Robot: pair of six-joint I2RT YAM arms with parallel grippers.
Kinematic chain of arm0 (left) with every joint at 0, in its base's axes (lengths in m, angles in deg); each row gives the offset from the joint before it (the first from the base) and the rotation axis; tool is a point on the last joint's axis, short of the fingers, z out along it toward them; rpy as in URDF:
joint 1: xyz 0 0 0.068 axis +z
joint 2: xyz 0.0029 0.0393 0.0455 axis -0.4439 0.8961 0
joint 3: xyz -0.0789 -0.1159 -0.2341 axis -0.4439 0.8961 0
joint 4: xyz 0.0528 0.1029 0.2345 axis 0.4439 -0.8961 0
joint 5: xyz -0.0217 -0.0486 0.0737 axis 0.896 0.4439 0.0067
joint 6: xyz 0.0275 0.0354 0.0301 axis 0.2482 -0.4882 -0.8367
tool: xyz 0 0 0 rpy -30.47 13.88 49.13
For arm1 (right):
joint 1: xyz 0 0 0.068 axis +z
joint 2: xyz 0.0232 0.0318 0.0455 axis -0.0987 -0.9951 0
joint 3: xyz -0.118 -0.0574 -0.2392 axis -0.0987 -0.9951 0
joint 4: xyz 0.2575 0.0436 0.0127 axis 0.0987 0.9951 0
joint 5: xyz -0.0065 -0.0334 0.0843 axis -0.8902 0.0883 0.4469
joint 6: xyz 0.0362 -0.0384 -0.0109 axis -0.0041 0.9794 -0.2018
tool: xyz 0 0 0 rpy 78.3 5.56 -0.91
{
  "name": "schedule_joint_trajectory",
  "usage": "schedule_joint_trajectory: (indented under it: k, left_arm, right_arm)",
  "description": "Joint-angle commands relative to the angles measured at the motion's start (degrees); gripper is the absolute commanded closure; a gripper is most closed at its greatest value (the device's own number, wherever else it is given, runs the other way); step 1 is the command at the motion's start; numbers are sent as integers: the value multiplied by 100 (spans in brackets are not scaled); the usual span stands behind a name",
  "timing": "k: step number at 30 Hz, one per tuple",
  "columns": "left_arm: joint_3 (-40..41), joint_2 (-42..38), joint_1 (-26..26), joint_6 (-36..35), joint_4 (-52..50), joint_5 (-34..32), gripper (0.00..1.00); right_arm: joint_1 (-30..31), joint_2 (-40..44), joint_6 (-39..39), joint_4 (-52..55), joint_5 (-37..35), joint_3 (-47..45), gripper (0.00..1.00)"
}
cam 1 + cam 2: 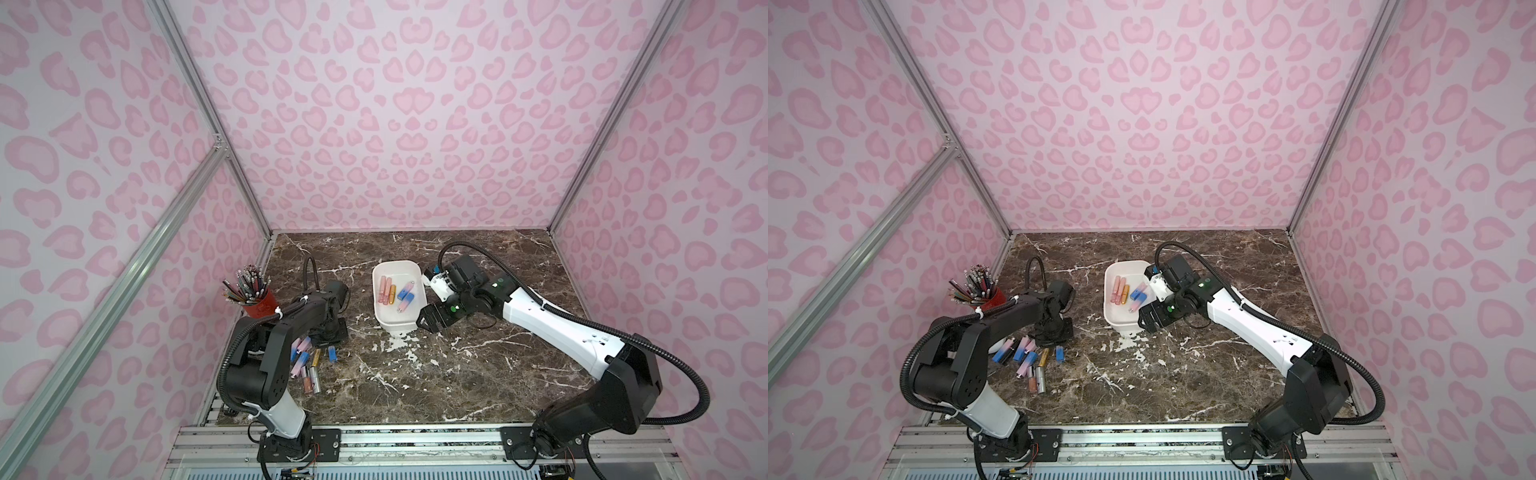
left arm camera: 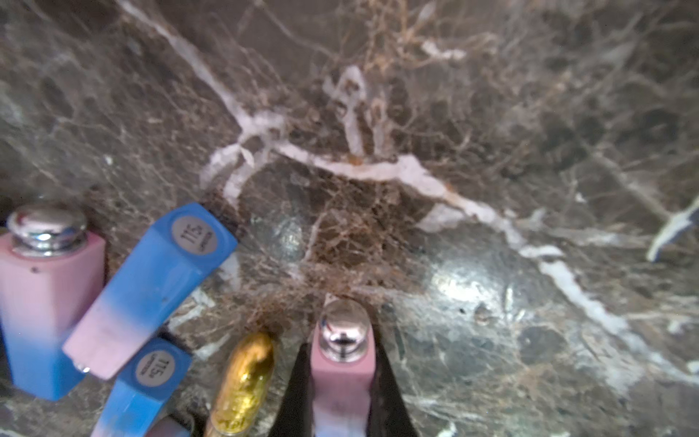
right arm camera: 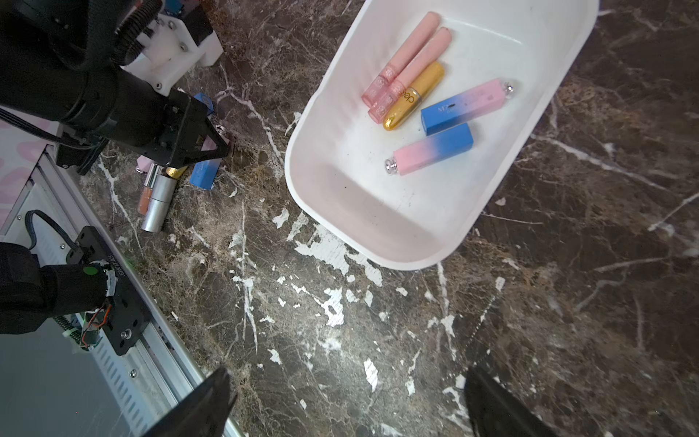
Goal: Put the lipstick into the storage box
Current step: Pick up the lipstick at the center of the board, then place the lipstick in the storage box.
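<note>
Five lipsticks (image 3: pixel 446 142), seemingly, lie in the storage box (image 3: pixel 359 212).

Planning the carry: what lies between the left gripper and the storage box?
Only bare marble tabletop lies between the left gripper and the storage box; the right wrist view shows it.

five lipsticks (image 3: pixel 435 151) in one storage box (image 3: pixel 378 212); one pencil cup (image 1: pixel 261 306).

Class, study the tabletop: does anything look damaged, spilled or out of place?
Yes. The marble-pattern tabletop is flaked: ragged white patches show by the near end of the storage box, as if the surface peeled. The loose lipsticks lie jumbled, some overlapping, not far from the red pencil cup. Nothing looks spilled.
</note>
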Motion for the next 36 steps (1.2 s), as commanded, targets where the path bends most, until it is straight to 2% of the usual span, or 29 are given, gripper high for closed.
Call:
schedule_joint_trajectory:
  k: [1,7,13,15,26,31,36]
  left_arm:
    - [-52,69,-3,100,-40,186,97]
    - [-764,-14,-139,98,-485,154,97]
    - [-1913,87,-303,78,-969,127,97]
    - [-2278,222,-355,83,-1040,175,97]
    - [-5004,1875,-1067,118,-1296,449,97]
    - [-5731,2531,-1200,59,-1295,640,97]
    - [-6107,3035,-1273,2,-1177,838,97]
  right_arm:
    - [6,-36,47,83,31,26,1]
    - [-2,-33,132,-13,187,7,1]
    - [-95,115,394,-254,957,-19,1]
    - [-152,200,416,-317,1002,-20,1]
    - [-289,106,354,-419,1001,16,1]
    - [-361,77,331,-404,1000,27,1]
    - [-423,73,302,-366,966,41,1]
